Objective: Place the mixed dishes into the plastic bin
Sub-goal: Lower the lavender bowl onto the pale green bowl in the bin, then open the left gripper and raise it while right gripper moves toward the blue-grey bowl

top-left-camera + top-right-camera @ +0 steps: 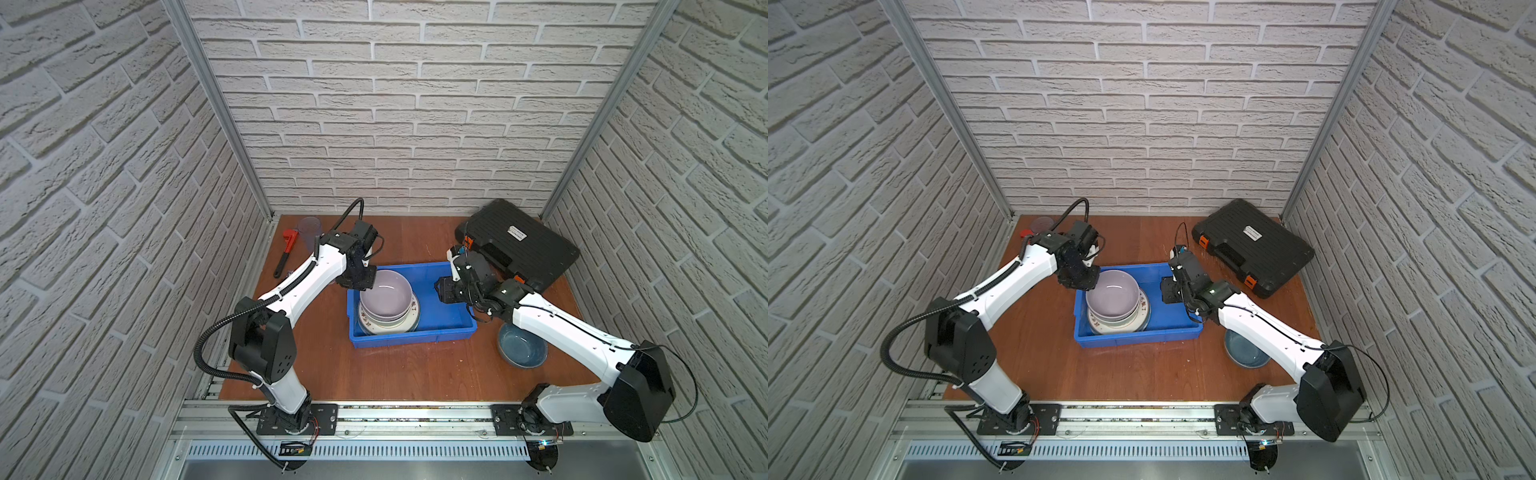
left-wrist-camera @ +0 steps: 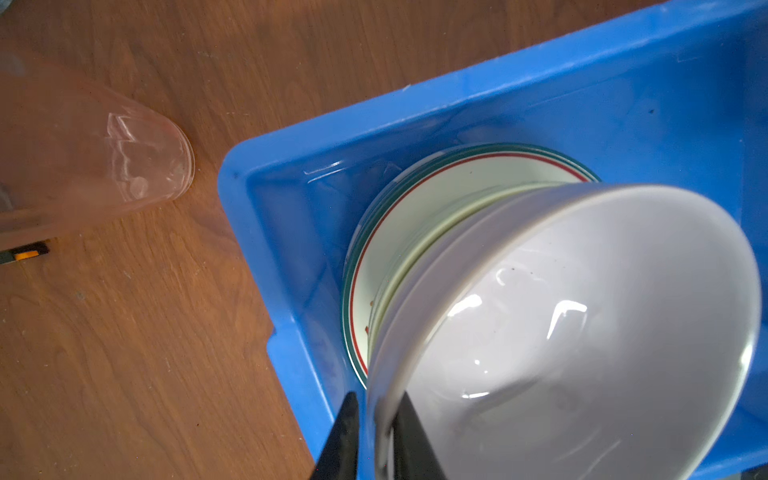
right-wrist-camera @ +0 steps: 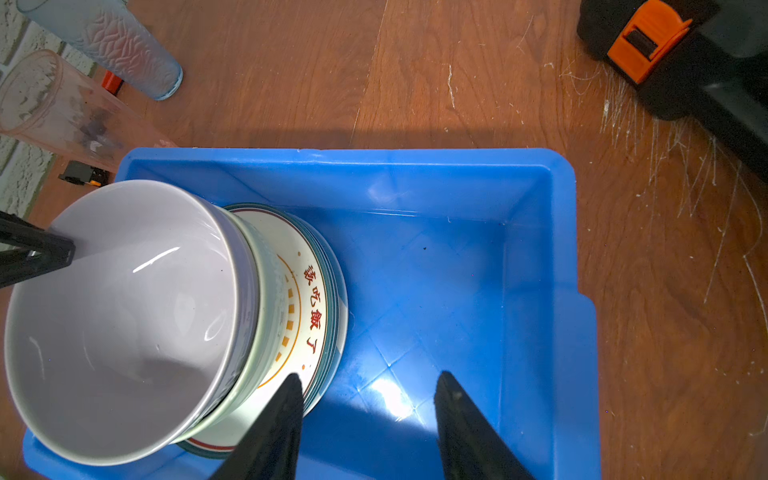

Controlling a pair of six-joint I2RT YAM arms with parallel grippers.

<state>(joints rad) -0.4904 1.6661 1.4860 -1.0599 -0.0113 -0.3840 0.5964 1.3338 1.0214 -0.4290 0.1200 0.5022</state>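
Two fingers of the left gripper (image 2: 376, 405) are clamped across the rim of the lilac bowl (image 2: 582, 332), held tilted on the pale green bowl (image 3: 268, 299) and stacked plates (image 3: 318, 299) inside the plastic bin (image 3: 457, 183). Released at this slant, it could be tipped off the stack or knocked against the bin wall; whether it is seated yet cannot quite be told. The right gripper (image 3: 369, 380), jaws apart, is poised well above the empty right part of the bin, clear of the plates.

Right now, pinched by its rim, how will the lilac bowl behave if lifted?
The bowl looks glossy, with glare on its glaze, so it may slip in the left tool's rim pinch. Thick-walled, seemingly ceramic: probably heavy and chippable. Held at one edge, it would likely tilt.
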